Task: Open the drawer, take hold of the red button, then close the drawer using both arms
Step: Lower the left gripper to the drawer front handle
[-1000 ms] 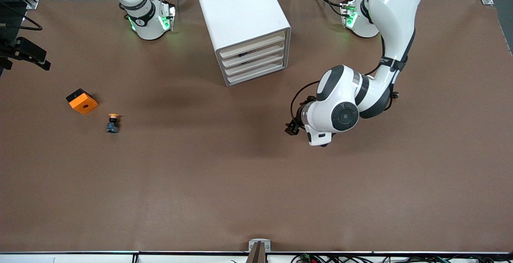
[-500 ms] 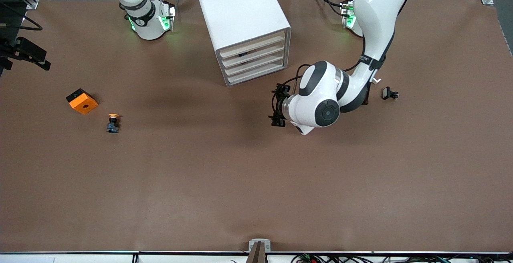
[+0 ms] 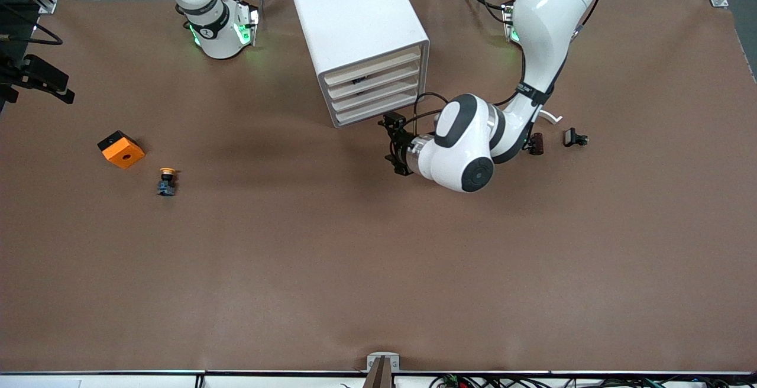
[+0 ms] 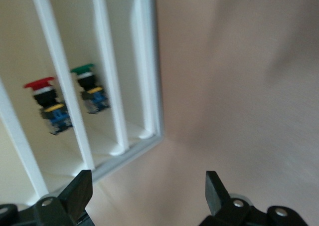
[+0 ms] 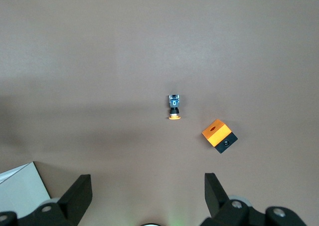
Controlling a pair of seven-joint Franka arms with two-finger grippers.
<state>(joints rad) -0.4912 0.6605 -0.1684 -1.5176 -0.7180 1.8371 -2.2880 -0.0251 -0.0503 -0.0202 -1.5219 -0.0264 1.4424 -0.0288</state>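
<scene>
Left pincer (image 3: 395,145), spread wide mid-frame before the cabinet (image 3: 361,39), could catch the wrong drawer; slats crowd close. Right pincer (image 5: 144,198), spread, waits.

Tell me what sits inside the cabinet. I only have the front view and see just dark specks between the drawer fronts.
Observer: The left wrist view shows a red-capped button inside, with a green-capped button in the gap beside it.
Operator: Is the left gripper open?
Observer: Yes, the left gripper is open, facing the cabinet front without touching it.
Operator: And the right gripper? It's at the left edge of my picture.
Observer: The right gripper is open, high over the yellow-capped button and orange cube.
</scene>
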